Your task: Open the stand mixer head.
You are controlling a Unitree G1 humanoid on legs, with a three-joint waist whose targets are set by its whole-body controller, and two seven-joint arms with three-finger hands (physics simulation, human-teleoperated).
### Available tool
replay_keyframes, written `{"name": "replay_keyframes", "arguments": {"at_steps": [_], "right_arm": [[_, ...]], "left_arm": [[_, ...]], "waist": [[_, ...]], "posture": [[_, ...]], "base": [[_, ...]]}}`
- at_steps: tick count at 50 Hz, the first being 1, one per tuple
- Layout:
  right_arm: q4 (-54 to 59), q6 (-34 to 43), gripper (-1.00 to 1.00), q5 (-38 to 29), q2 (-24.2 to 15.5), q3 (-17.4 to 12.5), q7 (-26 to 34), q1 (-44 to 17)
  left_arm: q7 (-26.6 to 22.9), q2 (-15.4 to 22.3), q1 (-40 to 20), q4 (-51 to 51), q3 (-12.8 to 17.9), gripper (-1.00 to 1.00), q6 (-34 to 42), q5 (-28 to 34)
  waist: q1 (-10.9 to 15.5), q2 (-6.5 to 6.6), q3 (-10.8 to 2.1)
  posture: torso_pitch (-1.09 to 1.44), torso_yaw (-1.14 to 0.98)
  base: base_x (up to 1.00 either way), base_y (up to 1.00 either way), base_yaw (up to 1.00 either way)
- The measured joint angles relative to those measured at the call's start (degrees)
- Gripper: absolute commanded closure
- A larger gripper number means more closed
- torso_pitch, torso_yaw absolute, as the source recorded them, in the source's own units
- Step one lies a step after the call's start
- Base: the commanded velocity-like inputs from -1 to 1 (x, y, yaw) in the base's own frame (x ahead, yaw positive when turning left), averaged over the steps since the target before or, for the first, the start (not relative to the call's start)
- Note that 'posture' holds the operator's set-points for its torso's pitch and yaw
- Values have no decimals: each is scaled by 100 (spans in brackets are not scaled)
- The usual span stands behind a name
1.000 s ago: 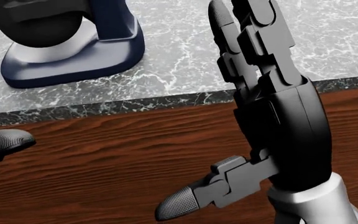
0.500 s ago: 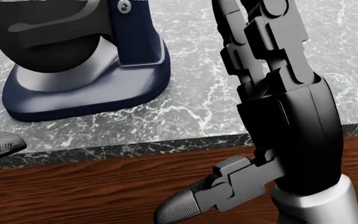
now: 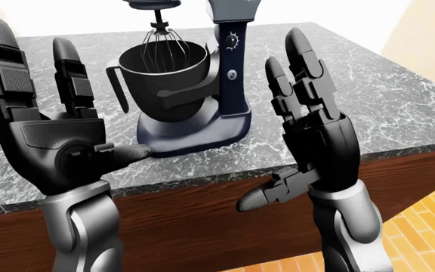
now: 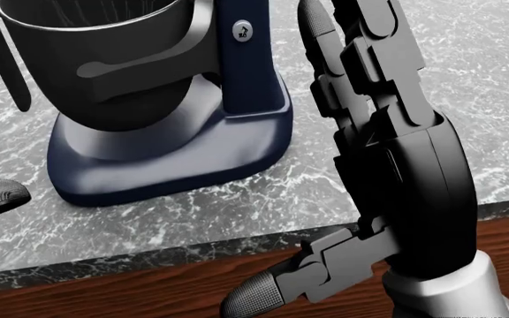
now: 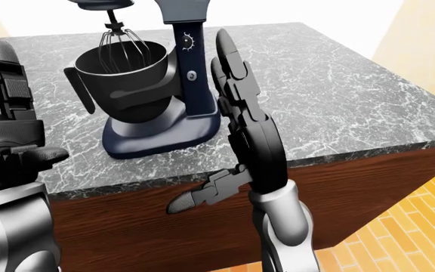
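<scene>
Standing at the counter's edge, the robot is at the approach step: the dark navy stand mixer (image 3: 202, 73) with its black metal bowl (image 3: 163, 65) and wire whisk (image 3: 159, 42) sits upper centre in the left-eye view on the grey marbled countertop (image 3: 368, 96). Both the left hand (image 3: 48, 130) and right hand (image 3: 316, 130) hang raised, fingers spread apart, gripping nothing. Next, I judge, a hand must reach up to the mixer head, cropped at the top edge.

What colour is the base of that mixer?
Dark navy blue base, clearest in the head view.
</scene>
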Motion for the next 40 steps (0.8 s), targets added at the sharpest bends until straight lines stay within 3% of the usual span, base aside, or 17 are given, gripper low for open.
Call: {"name": "replay_keyframes", "arguments": {"at_steps": [6,17,29,35,40], "right_arm": [[35,29,-100,1,-1,-13,8,-27],[39,-11,-100,13,-10,-39,-15,10],[43,0,-100,45,-12,-66,-45,52],[-175,430,-100,241,44,-35,-75,-49],[-537,1453,-100,1160,55,-372,-441,-556]], "left_arm": [[69,-6,41,131,-10,-100,-14,48],[-39,-16,63,30,-53,-100,-74,118],[-86,-40,95,-22,-64,-100,-93,109],[-116,-43,92,-56,-73,-100,-183,140],[-103,-24,82,-64,-48,-100,-161,122]], "waist": [[37,-81,-248],[53,-14,-793],[63,23,-1483],[71,17,-1578],[77,9,-1572]], "posture": [[-9,0],[-20,0],[-30,0],[-30,0],[-30,0]], "base": [[0,0,0],[0,0,0],[0,0,0],[0,0,0],[0,0,0]]}}
